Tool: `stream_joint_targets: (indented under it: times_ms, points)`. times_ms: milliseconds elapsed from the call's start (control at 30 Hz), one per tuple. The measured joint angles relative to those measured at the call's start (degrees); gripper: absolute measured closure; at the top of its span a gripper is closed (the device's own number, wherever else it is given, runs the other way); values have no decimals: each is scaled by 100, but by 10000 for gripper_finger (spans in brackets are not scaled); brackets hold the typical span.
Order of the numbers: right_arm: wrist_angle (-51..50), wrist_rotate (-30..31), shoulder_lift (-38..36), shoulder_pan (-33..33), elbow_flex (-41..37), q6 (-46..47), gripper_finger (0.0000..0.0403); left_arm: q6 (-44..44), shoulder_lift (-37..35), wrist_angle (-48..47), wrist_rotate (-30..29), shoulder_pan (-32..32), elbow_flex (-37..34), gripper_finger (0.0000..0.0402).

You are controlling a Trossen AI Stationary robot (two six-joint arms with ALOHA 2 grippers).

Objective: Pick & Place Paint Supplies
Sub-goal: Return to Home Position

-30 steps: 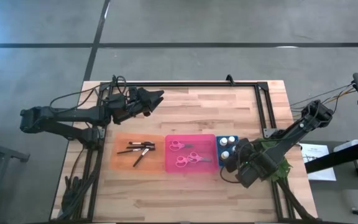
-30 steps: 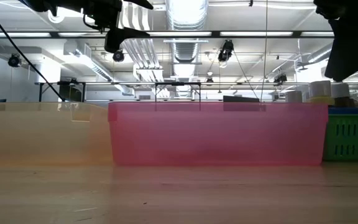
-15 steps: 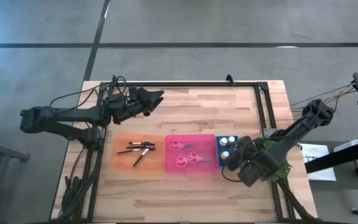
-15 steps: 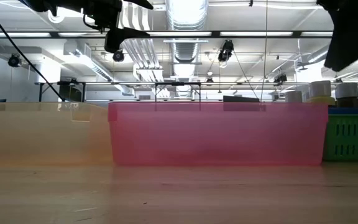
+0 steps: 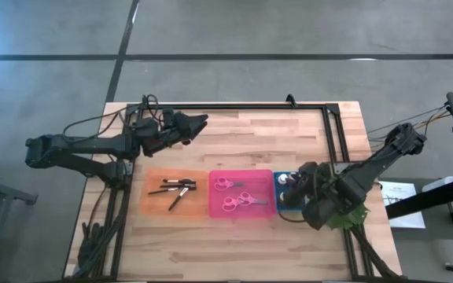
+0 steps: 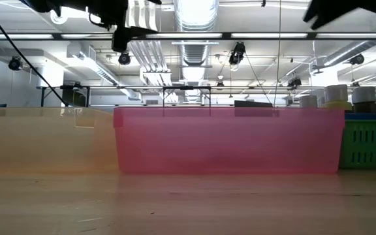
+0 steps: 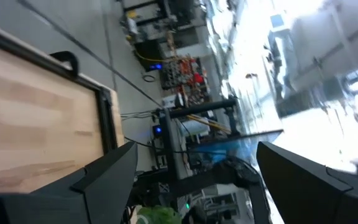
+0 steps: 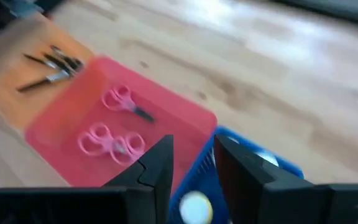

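Several thin dark brushes [image 5: 176, 189] [image 8: 51, 66] lie in the orange tray [image 5: 152, 206]. Three pink-handled scissors [image 5: 234, 193] [image 8: 112, 142] lie flat in the pink tray [image 5: 215, 211]. Small paint bottles [image 5: 289, 180] [image 6: 337, 95] stand upright in the blue tray [image 5: 278, 198] [image 8: 261, 163]. My right gripper [image 5: 296, 189] [image 8: 194, 157] hangs above the blue tray, slanting down, part shut, with nothing between its fingertips; a white bottle cap [image 8: 194, 206] shows below, through the gap. My left gripper [image 5: 202, 120] [image 7: 197, 171] waits open and level over the table's far left part.
A green leafy plant [image 5: 346, 214] sits under my right arm at the table's right edge. A black frame [image 5: 234, 108] runs along the far edge and both sides. Bare wood lies between the trays and the far edge, and along the near edge.
My right gripper has risen straight up off the blue tray and tipped a little. In the low view it has left the bottles, and a pale-capped bottle that it hid now stands in sight among them. The fingers' gap looks unchanged.
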Motion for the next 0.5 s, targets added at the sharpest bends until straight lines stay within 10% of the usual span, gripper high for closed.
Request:
stream_joint_targets:
  times_ms: [500]
  points:
    - [2894,-661,-326,-1481,378,-4835,292,3195,-264,379,1754,-4,0,66]
